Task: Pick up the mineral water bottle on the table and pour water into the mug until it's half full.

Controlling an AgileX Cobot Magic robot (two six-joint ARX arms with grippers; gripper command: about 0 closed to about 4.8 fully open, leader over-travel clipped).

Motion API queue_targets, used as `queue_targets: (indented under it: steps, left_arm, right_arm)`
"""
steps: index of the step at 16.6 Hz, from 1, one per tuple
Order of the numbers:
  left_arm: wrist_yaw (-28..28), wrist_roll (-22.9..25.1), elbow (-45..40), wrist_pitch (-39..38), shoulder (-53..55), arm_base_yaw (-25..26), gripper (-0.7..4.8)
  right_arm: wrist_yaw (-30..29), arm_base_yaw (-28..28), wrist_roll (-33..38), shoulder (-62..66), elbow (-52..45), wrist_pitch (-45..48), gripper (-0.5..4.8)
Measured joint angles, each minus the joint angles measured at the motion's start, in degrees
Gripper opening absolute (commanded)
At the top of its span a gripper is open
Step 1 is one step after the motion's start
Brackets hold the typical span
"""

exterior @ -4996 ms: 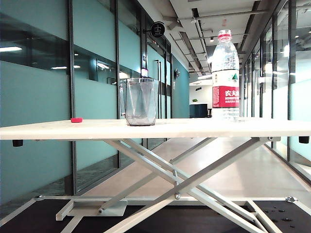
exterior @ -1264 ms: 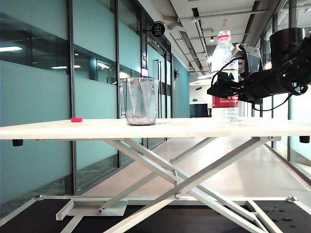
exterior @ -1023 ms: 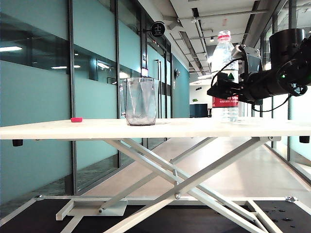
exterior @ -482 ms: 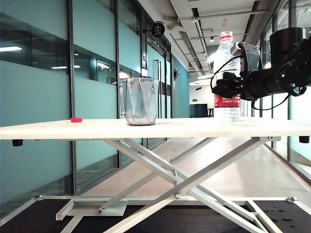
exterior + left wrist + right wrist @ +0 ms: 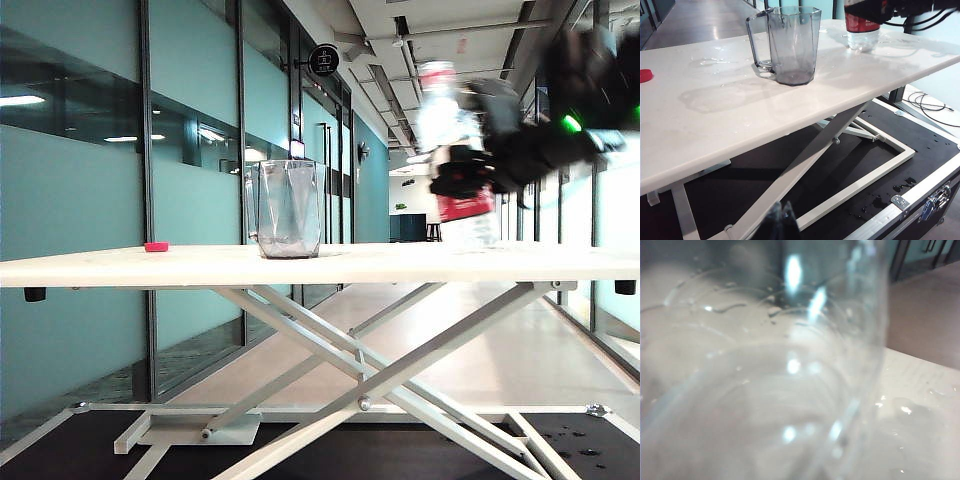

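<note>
Table [image 5: 150, 266]: one mug [image 5: 288, 209], one bottle [image 5: 452, 150] in right tool [image 5: 462, 183]; left tool [image 5: 781, 223] below.

Right gripper [image 5: 458, 183]: you see it clamped on the mineral water bottle [image 5: 447, 120], blurred, tilted.
Mug [image 5: 288, 209]: upright on the table [image 5: 150, 268], well apart.

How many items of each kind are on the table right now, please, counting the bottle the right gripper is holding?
Mineral water bottle, gripped by the right gripper: 1
Mug, clear: 1
Small red cap, far left on the table: 1
Total: 3
</note>
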Motion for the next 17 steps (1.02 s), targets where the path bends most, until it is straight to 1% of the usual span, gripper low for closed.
queue_targets:
  steps: [2, 3, 6, 7, 8, 10, 11, 13, 15, 17]
  left_arm:
    - [0.0, 0.0, 0.0, 0.0, 0.0, 0.0, -0.05]
    - [0.0, 0.0, 0.0, 0.0, 0.0, 0.0, -0.05]
    - [0.0, 0.0, 0.0, 0.0, 0.0, 0.0, -0.05]
    - [0.0, 0.0, 0.0, 0.0, 0.0, 0.0, -0.05]
    - [0.0, 0.0, 0.0, 0.0, 0.0, 0.0, -0.05]
    - [0.0, 0.0, 0.0, 0.0, 0.0, 0.0, -0.05]
    - [0.0, 0.0, 0.0, -0.1, 0.0, 0.0, -0.05]
    - [0.0, 0.0, 0.0, -0.1, 0.0, 0.0, -0.05]
    - [0.0, 0.0, 0.0, -0.1, 0.0, 0.0, -0.05]
    - [0.0, 0.0, 0.0, -0.1, 0.0, 0.0, -0.05]
  right_arm:
    - [5.2, 4.0, -8.7, -2.8, 0.0, -6.6, 2.10]
    - [9.3, 6.3, -12.0, -3.8, 0.0, -9.1, 2.10]
    - [19.0, 10.2, -19.0, -4.5, 1.4, -14.1, 2.10]
    - [24.8, 12.6, -23.6, -4.4, 2.9, -17.3, 2.10]
    - [29.0, 14.8, -27.8, -4.4, 4.0, -18.8, 2.10]
    - [33.2, 17.1, -32.6, -4.4, 5.4, -19.3, 2.10]
    - [34.4, 17.6, -34.0, -4.4, 6.1, -19.2, 2.10]
    - [39.6, 17.9, -37.5, -4.5, 7.5, -19.5, 2.11]
    - [42.6, 17.8, -41.7, -4.4, 7.5, -19.8, 2.10]
    - [43.8, 17.9, -46.1, -4.4, 7.5, -20.0, 2.11]
